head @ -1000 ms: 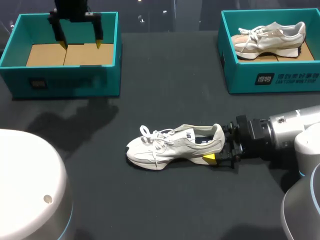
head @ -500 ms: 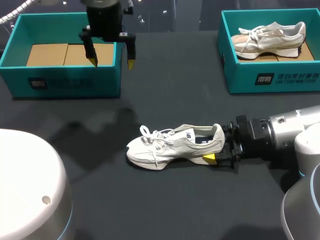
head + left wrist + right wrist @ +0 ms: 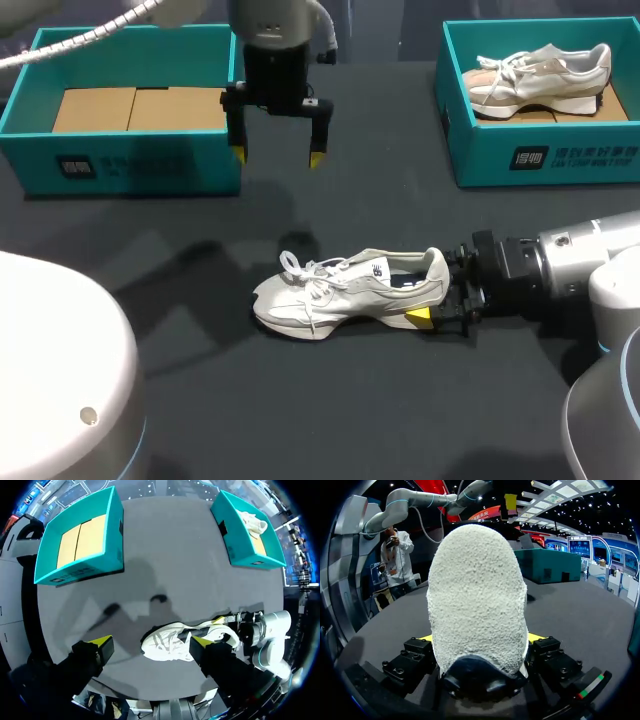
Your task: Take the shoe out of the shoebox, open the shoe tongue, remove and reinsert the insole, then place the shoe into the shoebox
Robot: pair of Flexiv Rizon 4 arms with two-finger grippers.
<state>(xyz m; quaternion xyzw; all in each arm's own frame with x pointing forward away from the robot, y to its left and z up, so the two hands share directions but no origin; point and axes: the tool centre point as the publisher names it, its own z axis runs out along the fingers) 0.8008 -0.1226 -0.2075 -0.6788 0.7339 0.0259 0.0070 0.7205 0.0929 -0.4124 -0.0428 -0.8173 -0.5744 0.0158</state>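
A white sneaker [image 3: 345, 292] lies on its sole mid-table, toe to the left. My right gripper [image 3: 437, 298] is shut on the sneaker's heel; in the right wrist view the heel [image 3: 477, 605] fills the gap between both fingers. My left gripper [image 3: 276, 157] hangs open and empty above the table, beyond the sneaker and just right of the empty teal shoebox [image 3: 130, 170]. From the left wrist view the sneaker [image 3: 185, 640] sits far below, between the open yellow fingertips [image 3: 101, 642].
A second teal shoebox [image 3: 540, 160] at the back right holds another white sneaker [image 3: 540, 75]. The empty box has a cardboard floor. Dark table surface lies between the two boxes and in front of the sneaker.
My left gripper has moved from above the empty shoebox rightward and nearer, out over the table. The right arm and the sneaker have stayed still.
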